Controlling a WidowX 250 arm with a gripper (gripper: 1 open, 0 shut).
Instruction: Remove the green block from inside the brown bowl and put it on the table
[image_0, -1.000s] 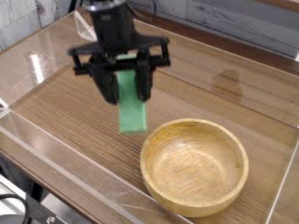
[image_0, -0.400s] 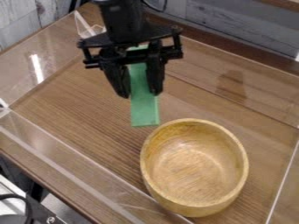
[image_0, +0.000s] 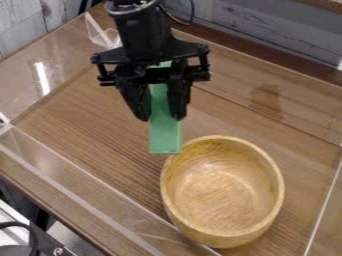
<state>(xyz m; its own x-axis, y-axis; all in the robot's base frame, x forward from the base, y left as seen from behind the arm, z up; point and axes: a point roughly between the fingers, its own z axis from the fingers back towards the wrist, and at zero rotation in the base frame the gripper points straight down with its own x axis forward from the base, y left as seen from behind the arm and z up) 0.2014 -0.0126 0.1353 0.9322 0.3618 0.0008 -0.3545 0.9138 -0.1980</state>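
One step left, I'd say: the green block (image_0: 164, 124) is out of the bowl (image_0: 223, 190), just behind its rim, with the fingers (image_0: 160, 88) clamped on it. Next, ease it down onto the bench (image_0: 80, 133), clear of that rim.

The pincer (image_0: 162, 85) is closed on the green block (image_0: 164, 125), which hangs long axis down, its lower end near the rim of the brown bowl (image_0: 225, 192). The bowl rests on the worktop (image_0: 80, 130).
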